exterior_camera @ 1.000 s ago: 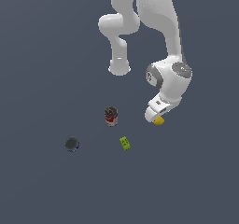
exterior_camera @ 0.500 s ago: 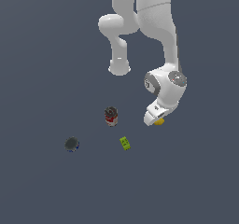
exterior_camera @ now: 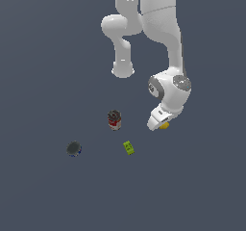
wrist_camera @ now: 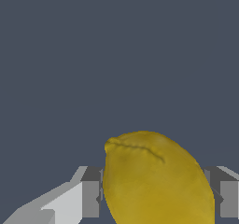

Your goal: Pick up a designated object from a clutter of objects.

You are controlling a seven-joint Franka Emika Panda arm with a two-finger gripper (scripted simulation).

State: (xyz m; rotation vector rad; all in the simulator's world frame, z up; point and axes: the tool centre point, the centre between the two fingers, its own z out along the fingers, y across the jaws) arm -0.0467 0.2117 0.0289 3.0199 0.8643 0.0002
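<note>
The white two-fingered gripper (wrist_camera: 151, 197) is clamping the yellow-orange lemon-like lump (wrist_camera: 154, 178) between its grey fingers (wrist_camera: 91, 197), which are pressing both flanks. In the exterior view the lump is resting on the floor at the gripper, at about three o'clock from the dark can with a red band (exterior_camera: 114, 120). The rounded skin risks rolling out if the grip is sitting off-centre. The flat slate-grey floor (exterior_camera: 43, 196) is filling the whole surroundings.
</note>
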